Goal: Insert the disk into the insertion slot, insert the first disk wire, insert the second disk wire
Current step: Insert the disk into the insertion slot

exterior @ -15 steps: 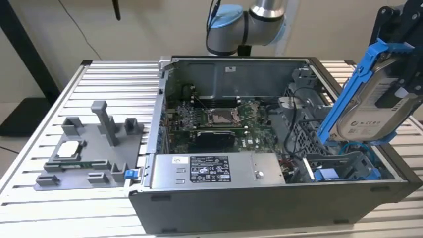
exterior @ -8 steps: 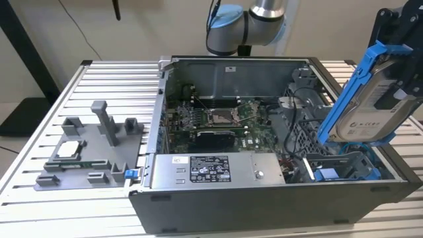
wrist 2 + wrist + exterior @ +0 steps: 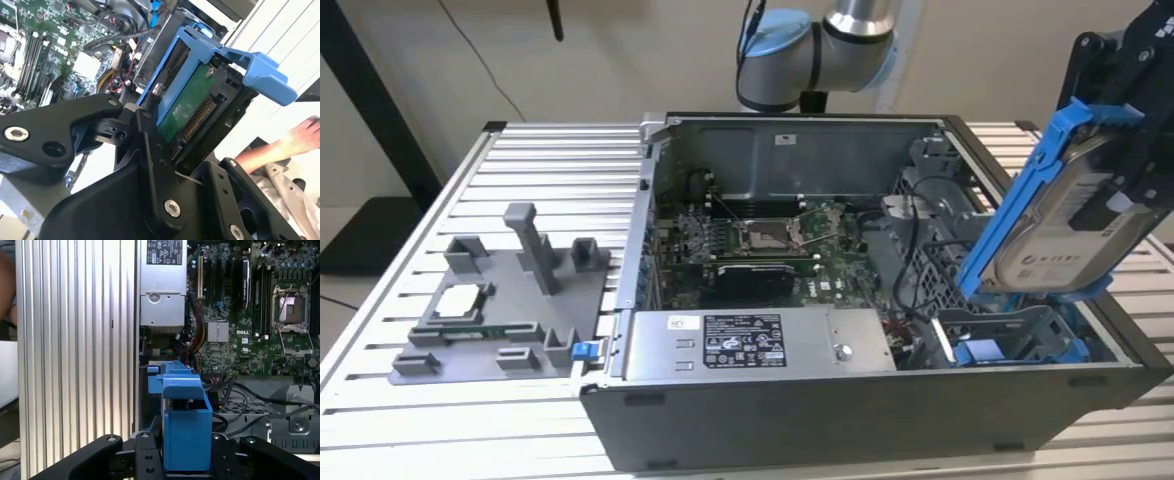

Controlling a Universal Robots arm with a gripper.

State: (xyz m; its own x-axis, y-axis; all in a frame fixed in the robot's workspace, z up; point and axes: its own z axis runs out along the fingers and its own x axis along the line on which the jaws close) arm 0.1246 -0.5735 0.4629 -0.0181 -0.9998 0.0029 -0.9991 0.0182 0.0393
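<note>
Tool (image 3: 186, 455) is clamped on the disk (image 3: 1061, 225), jaws drawn in narrow against the sides of its blue carrier; the grip looks square in both wrist views. The disk hangs in the air, steeply tilted with its label facing out, over the open computer case (image 3: 854, 420) at the exterior view's right. Its lower end is just above the blue-railed insertion slot (image 3: 1007, 345), near it but apart as far as I can tell. Judgement: step one is in hand but not done, as the disk is not seated. Both wire steps are left. Loose cables (image 3: 914, 250) lie beside the bay; I cannot tell which are the disk's. The power supply box (image 3: 761, 343) sits alongside. A person's hand (image 3: 302, 135) rests beyond the case.
</note>
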